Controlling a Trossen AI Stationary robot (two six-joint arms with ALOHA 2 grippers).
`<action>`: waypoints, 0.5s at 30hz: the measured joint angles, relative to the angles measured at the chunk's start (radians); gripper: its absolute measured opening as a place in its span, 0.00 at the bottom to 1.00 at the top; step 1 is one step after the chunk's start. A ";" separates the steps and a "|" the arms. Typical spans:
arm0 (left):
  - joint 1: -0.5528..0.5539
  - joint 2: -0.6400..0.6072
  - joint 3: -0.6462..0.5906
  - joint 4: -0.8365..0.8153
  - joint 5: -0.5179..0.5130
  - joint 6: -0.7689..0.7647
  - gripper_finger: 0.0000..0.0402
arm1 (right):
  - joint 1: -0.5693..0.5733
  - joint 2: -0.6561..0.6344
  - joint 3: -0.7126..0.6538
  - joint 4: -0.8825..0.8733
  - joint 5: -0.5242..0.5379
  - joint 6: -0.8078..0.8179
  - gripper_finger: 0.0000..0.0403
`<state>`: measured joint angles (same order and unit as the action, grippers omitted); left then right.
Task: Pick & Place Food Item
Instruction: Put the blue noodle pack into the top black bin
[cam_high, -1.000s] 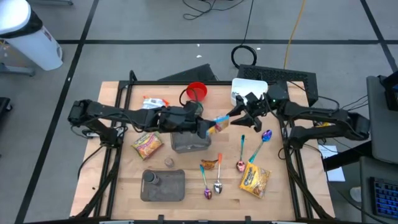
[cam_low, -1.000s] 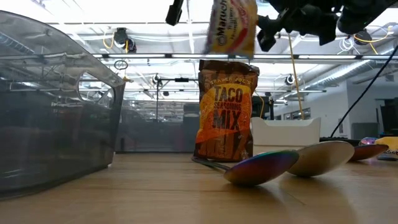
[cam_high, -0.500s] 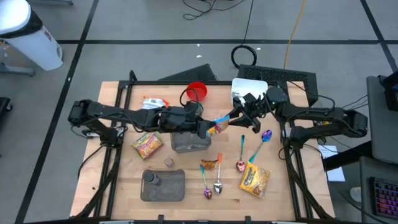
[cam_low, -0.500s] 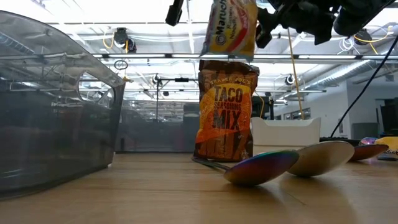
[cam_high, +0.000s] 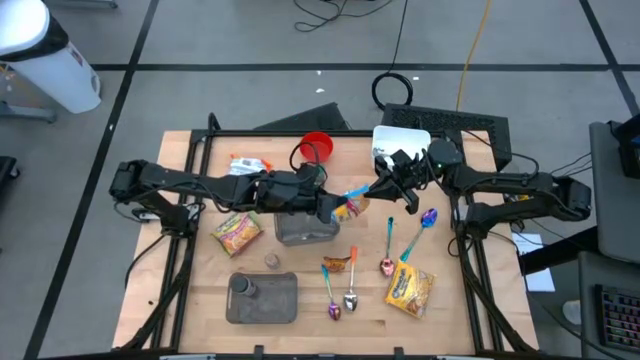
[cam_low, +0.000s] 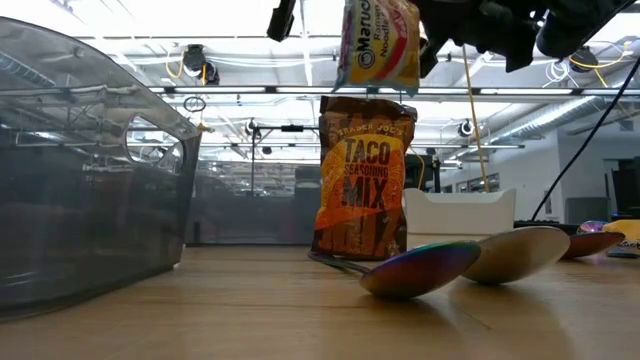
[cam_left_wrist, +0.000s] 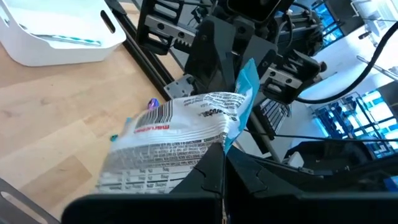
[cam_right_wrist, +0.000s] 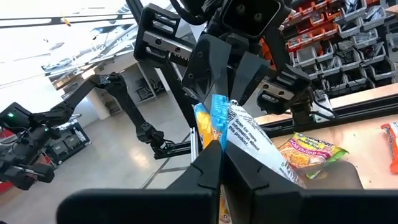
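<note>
A ramen noodle packet (cam_high: 352, 206) hangs in the air over the middle of the table, between my two grippers. My left gripper (cam_high: 335, 209) is shut on its left end and my right gripper (cam_high: 374, 192) is shut on its blue right end. The low view shows the packet (cam_low: 380, 45) high above the table top. An orange taco seasoning packet (cam_low: 362, 180) stands on its bottom edge on the table behind the spoons. My left gripper pinches the packet's end edge (cam_left_wrist: 208, 153) between its two fingers, coming about level from the table's left. The packet is lifted clear and reaches away from the fingers toward the other gripper. My right gripper pinches the packet's blue sealed end (cam_right_wrist: 217, 132) between its two fingers, coming from the table's right. The packet is clear of the table and spans between the two grippers.
A grey bin (cam_high: 305, 230) sits below the packet, with a grey tray (cam_high: 264, 299) nearer. Also on the table are a red cup (cam_high: 316, 147), a white tray (cam_high: 400, 141), several spoons (cam_high: 388, 240) and three more food packets (cam_high: 410, 288) (cam_high: 236, 232).
My right gripper has shut on the packet's blue end, which stood between its open fingers a second ago. The packet has stayed lifted and turned slightly. My left gripper has kept still, shut on the other end.
</note>
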<state>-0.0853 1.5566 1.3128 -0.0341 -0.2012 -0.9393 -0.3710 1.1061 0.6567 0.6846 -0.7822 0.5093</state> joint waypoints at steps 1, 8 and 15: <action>0.000 0.000 0.000 0.000 0.004 0.010 0.01 | 0.000 0.000 0.000 0.000 0.000 0.001 0.00; 0.030 0.000 0.000 0.006 0.098 0.051 0.04 | 0.000 0.000 0.000 0.000 -0.001 0.007 0.00; 0.072 0.000 0.000 0.045 0.183 0.084 0.04 | 0.000 0.000 0.000 -0.001 -0.005 0.029 0.00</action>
<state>-0.0129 1.5566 1.3125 0.0113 -0.0186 -0.8553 -0.3710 1.1061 0.6567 0.6835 -0.7868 0.5385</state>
